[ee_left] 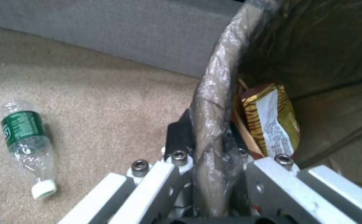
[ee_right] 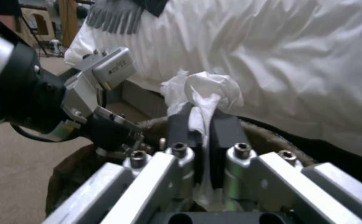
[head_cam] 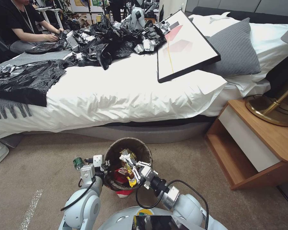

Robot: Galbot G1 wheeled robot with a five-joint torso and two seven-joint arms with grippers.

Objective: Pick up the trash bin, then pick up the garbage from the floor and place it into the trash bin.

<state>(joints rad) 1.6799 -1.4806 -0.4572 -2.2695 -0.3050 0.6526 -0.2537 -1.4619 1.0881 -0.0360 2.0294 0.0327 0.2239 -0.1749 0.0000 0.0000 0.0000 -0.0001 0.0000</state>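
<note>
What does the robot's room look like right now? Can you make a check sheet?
Surface: tan carpet, beside a bed.
Job's things: trash bin holds wrappers; snack wrapper inside; green-labelled bottle lying on the carpet.
Clutter: black plastic sheets and a framed picture on the bed.
Grippers: left gripper fingers clamp the bin rim; right gripper pinches a white tissue wad over the bin.
Cables: black cable loops off the right arm.
Surroundings: wooden nightstand, lamp base.

left fingers (head_cam: 103,164) — on trash bin (head_cam: 140,145) rim | right fingers (head_cam: 128,158) — over bin
</note>
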